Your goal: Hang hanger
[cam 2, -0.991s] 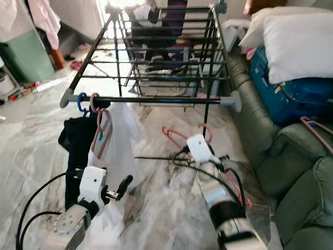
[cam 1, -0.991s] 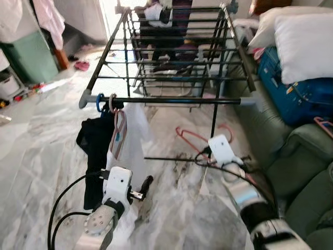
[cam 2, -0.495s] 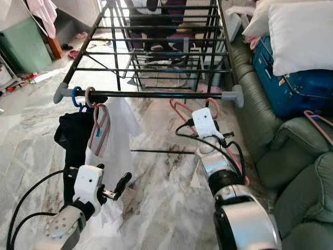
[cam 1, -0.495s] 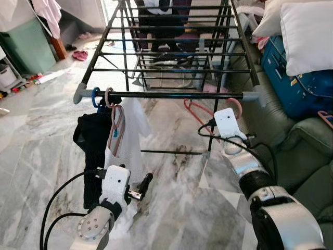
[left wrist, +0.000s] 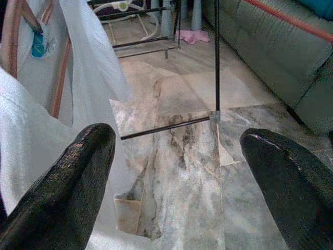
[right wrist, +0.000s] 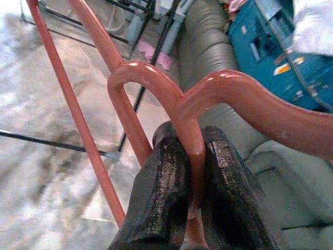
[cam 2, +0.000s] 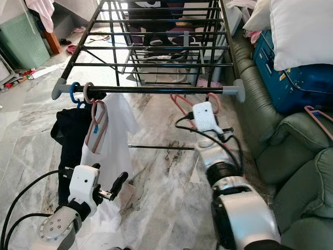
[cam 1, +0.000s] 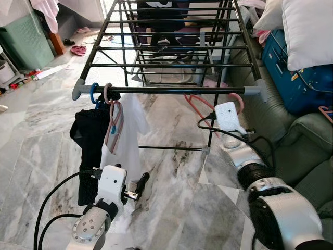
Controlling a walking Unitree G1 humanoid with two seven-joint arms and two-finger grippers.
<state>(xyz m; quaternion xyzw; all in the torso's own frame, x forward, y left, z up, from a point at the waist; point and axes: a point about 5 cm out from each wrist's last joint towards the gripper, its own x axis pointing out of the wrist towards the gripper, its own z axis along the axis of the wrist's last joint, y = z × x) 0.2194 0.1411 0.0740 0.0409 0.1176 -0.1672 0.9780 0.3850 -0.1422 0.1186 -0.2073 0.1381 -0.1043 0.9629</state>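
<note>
My right gripper (right wrist: 190,156) is shut on the neck of a pink-red hanger (right wrist: 125,83), just under its hook. In the eye views that hanger (cam 1: 194,105) hangs just below the right part of the black drying rack's front rail (cam 1: 166,89), its hook close under the rail. At the rail's left end hang a white shirt (cam 1: 125,138) on a pink hanger and a black garment (cam 1: 86,138) on a blue hook. My left gripper (left wrist: 177,156) is open, low beside the white shirt, with nothing between its fingers.
A green sofa (cam 1: 307,140) runs along the right with a blue suitcase (cam 1: 299,86), white pillows (cam 1: 309,31) and another pink hanger (cam 1: 326,112). A green cabinet (cam 1: 26,41) stands far left. Marble floor lies under the rack, with its low crossbar (cam 1: 171,149).
My right gripper has lifted the pink-red hanger a little, up to just under the front rail. The camera has also shifted. The left gripper stays open and low.
</note>
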